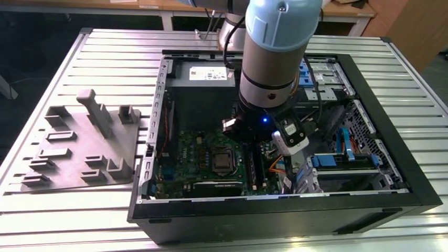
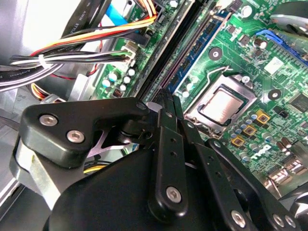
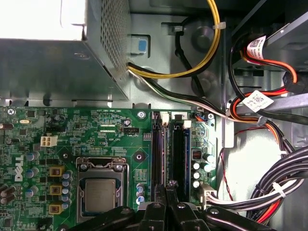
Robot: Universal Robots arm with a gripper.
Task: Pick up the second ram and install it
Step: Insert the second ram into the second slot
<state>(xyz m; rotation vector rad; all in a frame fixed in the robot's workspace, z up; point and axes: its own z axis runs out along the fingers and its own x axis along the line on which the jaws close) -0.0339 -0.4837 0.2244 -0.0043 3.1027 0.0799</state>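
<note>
An open computer case (image 1: 245, 218) lies on a slatted table (image 1: 42, 202), and the robot arm reaches down into it. In the first wrist view the claw (image 3: 168, 185) is narrow, its fingers pressed together with nothing seen between them. The tips are at the memory slots just beside the processor socket (image 3: 100, 192). A thin dark memory stick (image 3: 160, 154) seems to stand edge-on in the slot nearest the socket, under the fingertips. Bundled cables (image 3: 284, 192) lie beyond the slots, farther from the socket.

The flat green circuit-board motherboard (image 3: 96, 130) carries gold squares. The metal computer case (image 1: 280, 216) and jointed gripper (image 3: 171, 185) are black. The moulded plastic fixture plate (image 1: 77, 152) is grey, and the slatted aluminium table (image 1: 70, 210) is silver-striped.
</note>
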